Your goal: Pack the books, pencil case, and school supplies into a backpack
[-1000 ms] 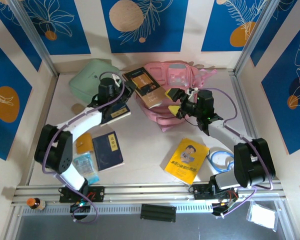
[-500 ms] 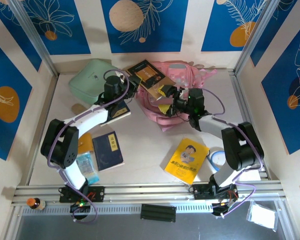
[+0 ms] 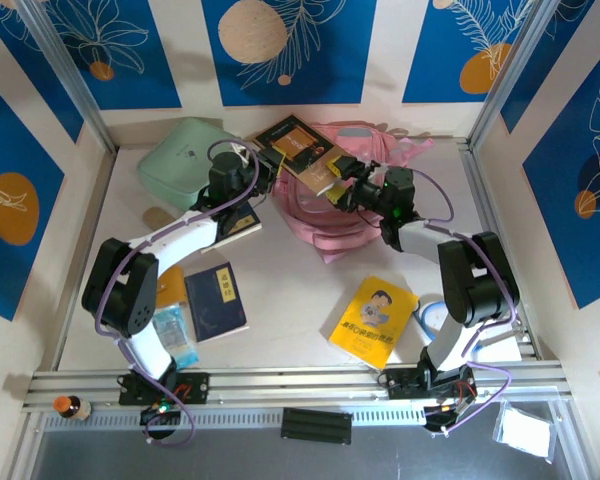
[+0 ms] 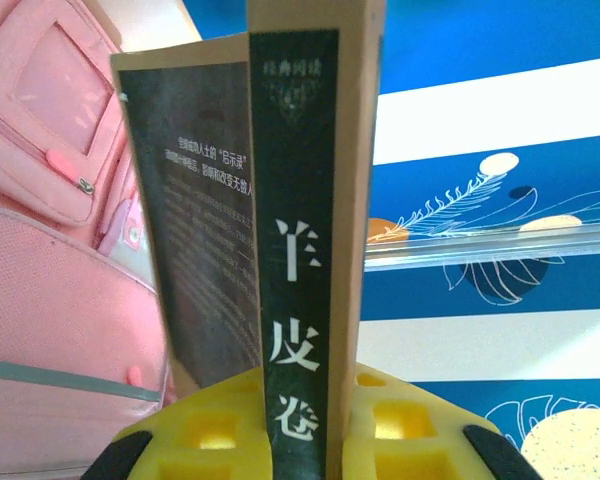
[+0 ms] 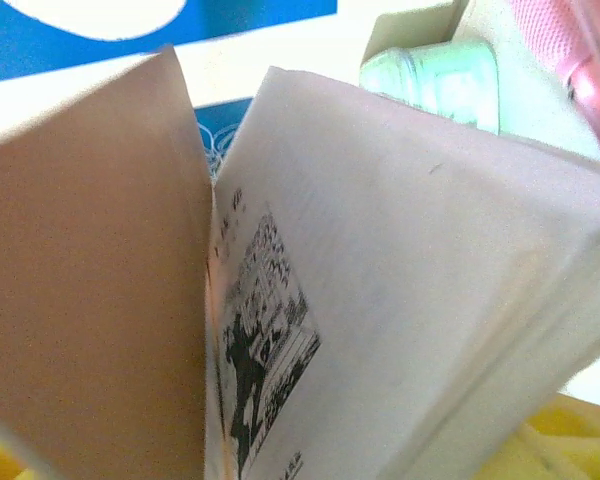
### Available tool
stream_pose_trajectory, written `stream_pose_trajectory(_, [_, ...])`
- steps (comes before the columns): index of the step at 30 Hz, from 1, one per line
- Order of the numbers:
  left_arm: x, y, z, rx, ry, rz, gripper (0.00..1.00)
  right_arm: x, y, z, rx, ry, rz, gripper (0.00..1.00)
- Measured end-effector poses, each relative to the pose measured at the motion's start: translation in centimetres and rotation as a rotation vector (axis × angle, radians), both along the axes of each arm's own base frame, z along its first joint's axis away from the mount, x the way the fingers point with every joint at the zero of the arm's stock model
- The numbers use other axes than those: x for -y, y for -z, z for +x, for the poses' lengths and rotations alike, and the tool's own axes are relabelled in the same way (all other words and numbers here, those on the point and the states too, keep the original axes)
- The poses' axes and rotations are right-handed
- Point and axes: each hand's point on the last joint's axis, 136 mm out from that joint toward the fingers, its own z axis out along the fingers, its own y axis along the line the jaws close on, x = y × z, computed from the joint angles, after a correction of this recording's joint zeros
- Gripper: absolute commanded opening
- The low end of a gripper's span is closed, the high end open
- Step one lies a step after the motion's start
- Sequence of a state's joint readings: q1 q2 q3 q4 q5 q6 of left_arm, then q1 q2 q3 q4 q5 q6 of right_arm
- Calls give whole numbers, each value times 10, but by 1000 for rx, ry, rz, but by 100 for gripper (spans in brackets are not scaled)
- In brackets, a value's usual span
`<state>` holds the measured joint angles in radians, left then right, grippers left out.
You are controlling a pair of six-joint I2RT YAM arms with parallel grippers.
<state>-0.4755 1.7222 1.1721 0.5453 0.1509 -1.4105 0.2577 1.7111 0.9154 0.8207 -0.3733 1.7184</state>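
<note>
Over the table [image 3: 300, 290], brown book [image 3: 295, 148] clamped between left gripper [image 3: 266, 165] and right gripper [image 3: 330, 186].

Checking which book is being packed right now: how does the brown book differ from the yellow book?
The brown book is held up at the backpack, clamped in the left pincer, the right pincer at its far corner; the yellow book lies flat on the table, untouched. The brown book's pages fan apart; the yellow book is closed. Both are not yet in the backpack.
</note>
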Motion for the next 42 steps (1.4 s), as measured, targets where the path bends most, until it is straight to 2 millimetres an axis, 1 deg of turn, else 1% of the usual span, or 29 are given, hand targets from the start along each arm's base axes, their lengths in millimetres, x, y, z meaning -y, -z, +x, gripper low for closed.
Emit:
stream_pose_trajectory(2, [0, 3, -1, -8, 4, -1, 0, 7, -1, 3, 7, 14, -4, 60])
stream_pose_trajectory(5, [0, 11, -3, -25, 6, 2, 0, 9, -1, 3, 13, 15, -10, 54])
stream_pose_trajectory(8, [-1, 18, -4, -44, 8, 1, 0, 7, 1, 1, 7, 1, -19, 51])
stream_pose_trajectory(13, [1, 19, -6, -49, 21, -2, 0, -4, 4, -5, 4, -27, -30, 45])
stream_pose_trajectory(15, [1, 19, -6, -50, 26, -2, 0, -6, 5, -6, 4, -32, -35, 38])
stream_pose_trajectory(18, [2, 20, -7, -50, 28, -1, 0, -7, 8, -7, 2, -35, -46, 23])
stream_pose_trajectory(19, [2, 21, -7, -54, 29, 1, 1, -6, 8, -7, 4, -37, -49, 20])
stream_pose_trajectory(21, [2, 25, -7, -64, 33, 10, 13, -5, 7, -7, 16, -35, -60, 13])
stream_pose_trajectory(24, [5, 31, -11, -63, 63, 53, 38, 1, 6, -10, 23, -30, -101, 12])
stream_pose_trajectory(25, [7, 36, -13, -67, 82, 84, 46, 4, 5, -11, 29, -26, -119, 11])
stream_pose_trajectory(28, [10, 52, -19, -81, 139, 194, 58, 21, -1, -17, 46, 3, -196, 11])
stream_pose_trajectory(30, [14, 58, -20, -75, 177, 271, 60, 39, -4, -22, 60, 38, -258, 11])
stream_pose_trajectory(32, [20, 64, -19, -68, 225, 345, 61, 58, -8, -28, 70, 78, -328, 11])
stream_pose_trajectory(36, [44, 82, -15, -60, 340, 466, 63, 95, -15, -42, 92, 158, -477, 11])
stream_pose_trajectory(39, [63, 105, -18, -76, 419, 547, 64, 119, -14, -55, 85, 200, -582, 10])
stream_pose_trajectory(42, [75, 134, -23, -114, 473, 618, 64, 140, -6, -67, 48, 231, -674, 10])
